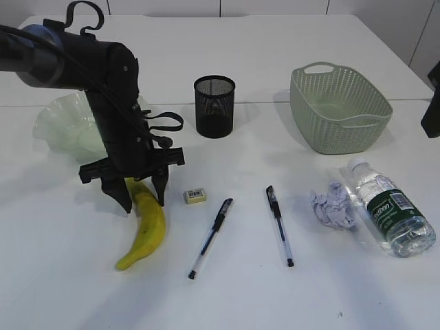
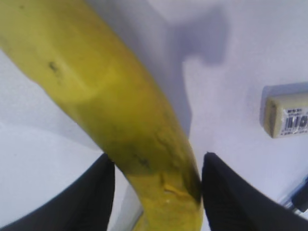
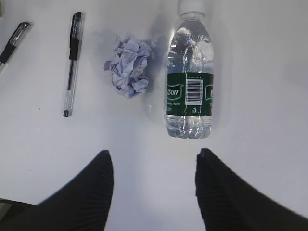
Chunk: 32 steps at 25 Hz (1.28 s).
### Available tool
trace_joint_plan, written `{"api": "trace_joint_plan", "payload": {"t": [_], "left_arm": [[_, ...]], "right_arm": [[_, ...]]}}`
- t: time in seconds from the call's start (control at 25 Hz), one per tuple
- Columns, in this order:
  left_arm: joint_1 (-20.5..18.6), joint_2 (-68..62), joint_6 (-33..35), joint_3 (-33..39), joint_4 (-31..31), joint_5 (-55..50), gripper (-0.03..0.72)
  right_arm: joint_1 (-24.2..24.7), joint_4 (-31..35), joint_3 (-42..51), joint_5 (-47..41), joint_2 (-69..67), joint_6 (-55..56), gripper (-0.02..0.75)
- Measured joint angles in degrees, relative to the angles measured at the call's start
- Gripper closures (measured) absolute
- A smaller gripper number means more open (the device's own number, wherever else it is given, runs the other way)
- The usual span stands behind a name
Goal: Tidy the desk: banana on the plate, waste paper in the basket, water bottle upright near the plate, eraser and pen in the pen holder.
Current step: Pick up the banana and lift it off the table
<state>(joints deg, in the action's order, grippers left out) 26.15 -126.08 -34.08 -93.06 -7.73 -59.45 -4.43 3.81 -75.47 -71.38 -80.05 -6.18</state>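
Observation:
The yellow banana (image 1: 146, 230) (image 2: 120, 106) lies on the white desk (image 1: 247, 295) at front left. My left gripper (image 1: 144, 203) (image 2: 156, 156) is down over its upper end, open, one finger on each side; the right finger is against the peel and a sliver of desk shows beside the left one. The pale green plate (image 1: 58, 120) sits behind that arm. The eraser (image 1: 194, 196) (image 2: 286, 115) and two pens (image 1: 212, 237) (image 1: 280, 225) lie in the middle. The waste paper (image 1: 331, 206) (image 3: 129, 65) and the lying water bottle (image 1: 388, 206) (image 3: 190, 82) are at the right, ahead of my open, empty right gripper (image 3: 151, 154).
The black mesh pen holder (image 1: 214, 106) stands at back centre, and the sage green basket (image 1: 302, 103) at back right. A dark part of the right arm (image 1: 432, 113) shows at the right edge. Both pens (image 3: 72, 62) (image 3: 12, 41) also show in the right wrist view.

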Motion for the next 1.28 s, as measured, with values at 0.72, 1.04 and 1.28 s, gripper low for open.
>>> {"api": "trace_joint_plan", "payload": {"t": [0.72,1.04,1.28], "left_arm": [[0.2,-2.9,5.1,-0.3,0.0,-4.3,0.376],[0.2,-2.9,7.5,-0.3,0.2,-4.3,0.429],[0.2,-2.8,11.7,-0.3,0.2,-4.5,0.441]], "right_arm": [[0.0,0.0,0.0,0.0,0.0,0.0,0.326],[0.0,0.0,0.0,0.0,0.0,0.0,0.326],[0.0,0.0,0.0,0.0,0.0,0.0,0.326]]}}
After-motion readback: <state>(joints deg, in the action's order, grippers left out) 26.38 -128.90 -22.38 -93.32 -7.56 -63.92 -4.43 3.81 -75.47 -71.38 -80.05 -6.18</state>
